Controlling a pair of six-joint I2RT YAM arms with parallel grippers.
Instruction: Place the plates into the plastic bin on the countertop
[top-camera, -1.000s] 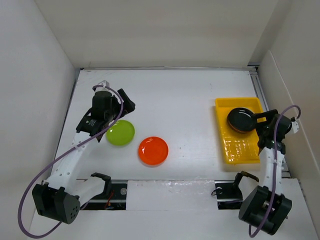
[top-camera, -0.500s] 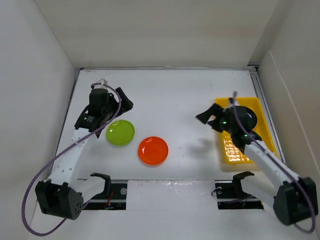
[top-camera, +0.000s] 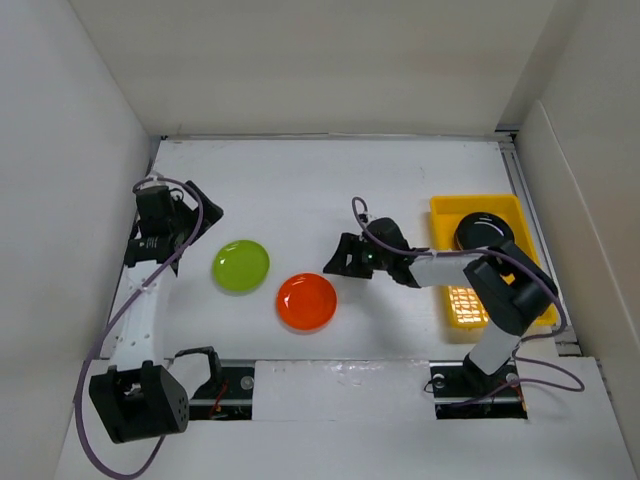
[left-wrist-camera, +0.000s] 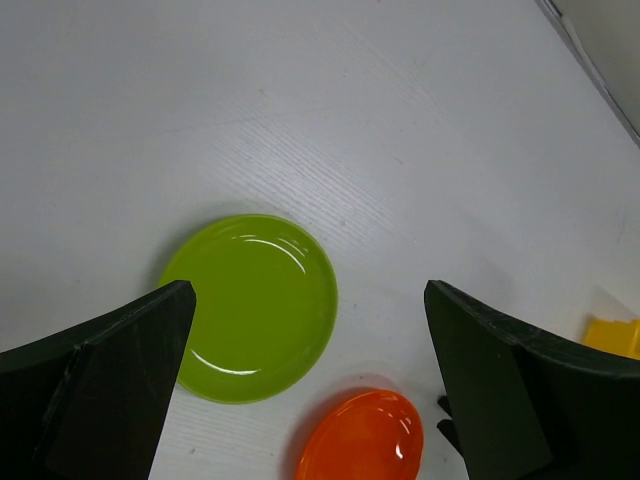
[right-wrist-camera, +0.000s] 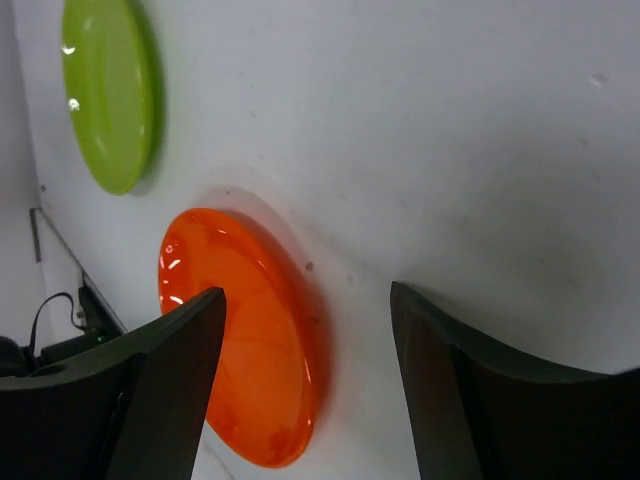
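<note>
Orange and lime green, two plates lie loose on the white worktop (top-camera: 330, 190). The orange plate (top-camera: 306, 301) is near the front edge, about midway between the two arms. The lime green plate (top-camera: 240, 265) is just to its left and a little farther back, close by but not touching it. Both lie flat, right way up. A black plate (top-camera: 484, 232) sits in the far end of the yellow plastic bin (top-camera: 455, 305), which stands at the right side of the worktop, well apart from the two loose plates. Whether anything lies under the black plate cannot be told.

The right arm stretches leftward from above the bin, low over the worktop. The right end effector (top-camera: 333, 264) is just beside the orange plate, to its right and slightly behind it. Its fingers are released and spread. In the right wrist view the plate's rim shows in the gap between them, with nothing clamped. Whether the fingertips touch the surface cannot be told.

The left end effector (top-camera: 200, 200) hangs near the left wall (top-camera: 70, 200), behind and to the left of the lime green plate. Its fingers are spread wide and empty. Its wrist camera looks down on the green plate framed between them.
</note>
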